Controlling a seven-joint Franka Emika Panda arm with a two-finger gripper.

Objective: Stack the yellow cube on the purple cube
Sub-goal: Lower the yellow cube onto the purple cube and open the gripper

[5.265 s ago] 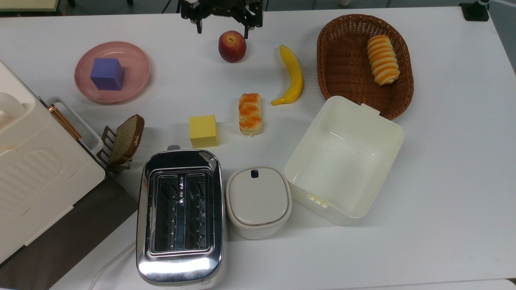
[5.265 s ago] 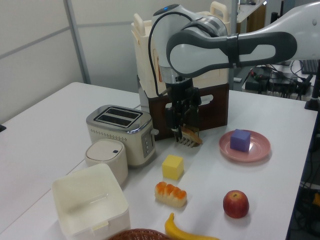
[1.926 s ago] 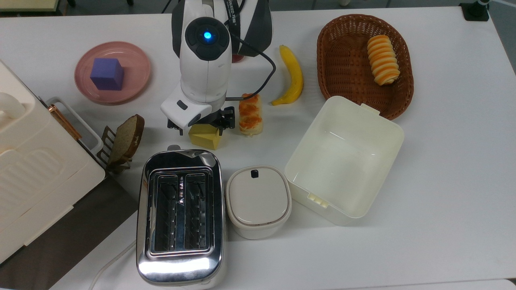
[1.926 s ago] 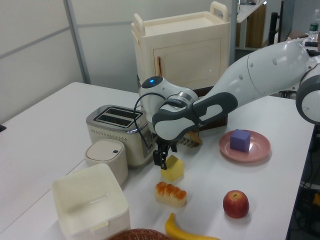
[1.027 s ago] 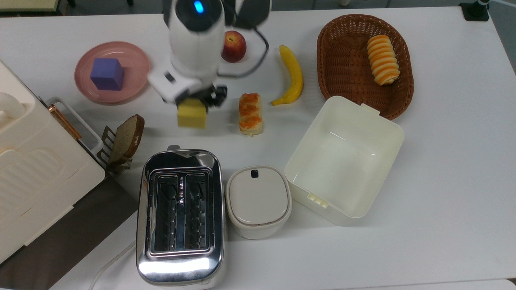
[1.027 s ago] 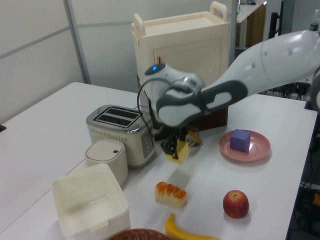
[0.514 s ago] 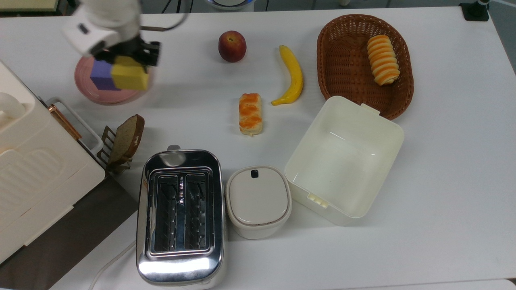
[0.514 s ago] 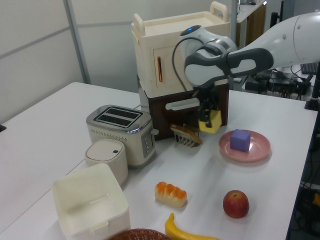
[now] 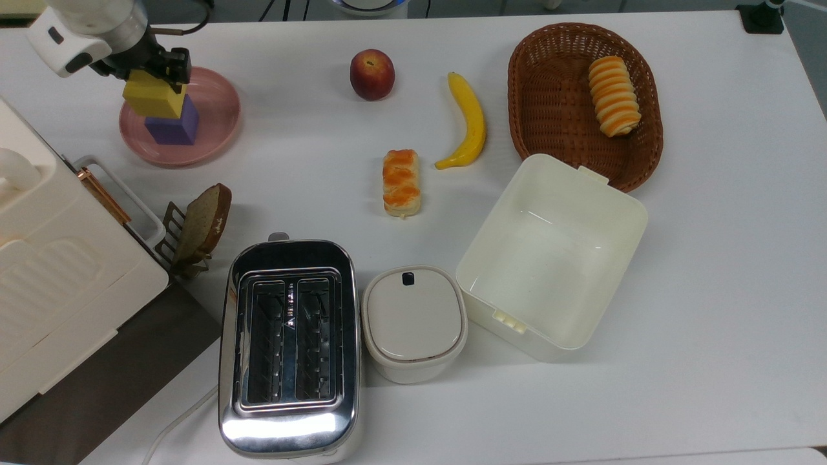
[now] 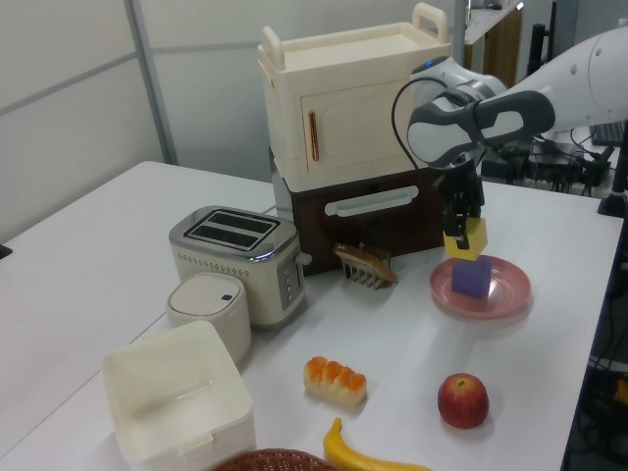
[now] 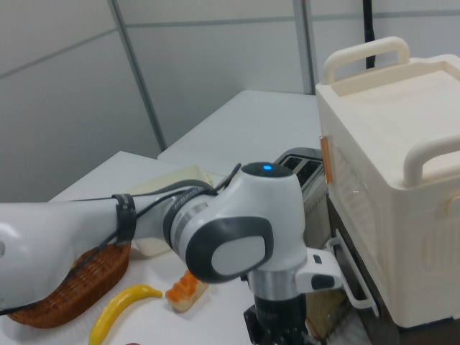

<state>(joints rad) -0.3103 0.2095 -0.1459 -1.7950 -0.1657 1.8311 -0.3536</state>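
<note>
The purple cube (image 9: 176,129) stands on a pink plate (image 9: 216,110) at the top view's upper left. Directly over it is the yellow cube (image 9: 154,100), with my gripper (image 9: 155,87) shut on it from above. In the left view the yellow cube (image 10: 466,240) hangs right at the top face of the purple cube (image 10: 472,278), on the plate (image 10: 505,294). I cannot tell whether the two cubes touch. My gripper (image 10: 463,234) points straight down there. The right view has the arm's wrist, with the fingers cut off at the bottom edge.
An apple (image 9: 372,74), a banana (image 9: 466,123) and a pastry (image 9: 401,183) lie mid-table. A wicker basket (image 9: 549,97) and an open cream box (image 9: 555,258) are to the right. A toaster (image 9: 289,349), a lidded pot (image 9: 413,323), a bread rack (image 9: 200,223) and a cream cabinet (image 9: 58,271) stand at the front left.
My gripper closed on the yellow cube beside the toaster, lifted it and carried it to the top view's upper left. It now hangs over the purple cube on the plate.
</note>
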